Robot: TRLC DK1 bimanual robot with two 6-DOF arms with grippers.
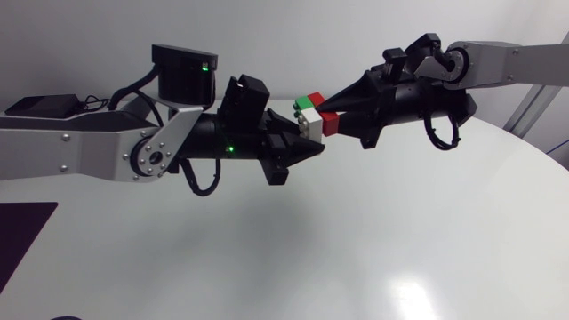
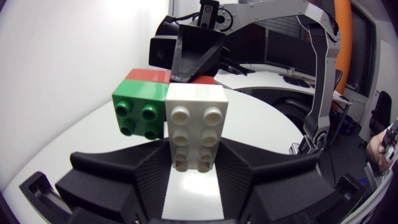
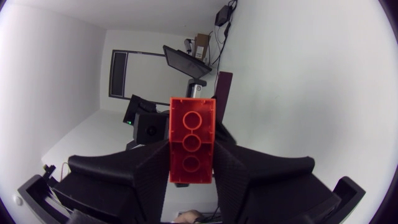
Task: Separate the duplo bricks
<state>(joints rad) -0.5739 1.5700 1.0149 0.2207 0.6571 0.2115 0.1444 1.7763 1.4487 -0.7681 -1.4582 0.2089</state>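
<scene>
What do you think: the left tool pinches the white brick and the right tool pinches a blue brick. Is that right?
Not quite. The left tool does pinch the white brick, but the right tool pinches a red brick, not a blue one. The right wrist view shows it between the fingers.

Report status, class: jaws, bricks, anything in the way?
Left jaws shut on white brick. Right jaws shut on red brick. Green brick attached, bricks not yet apart. Nothing in the way.
</scene>
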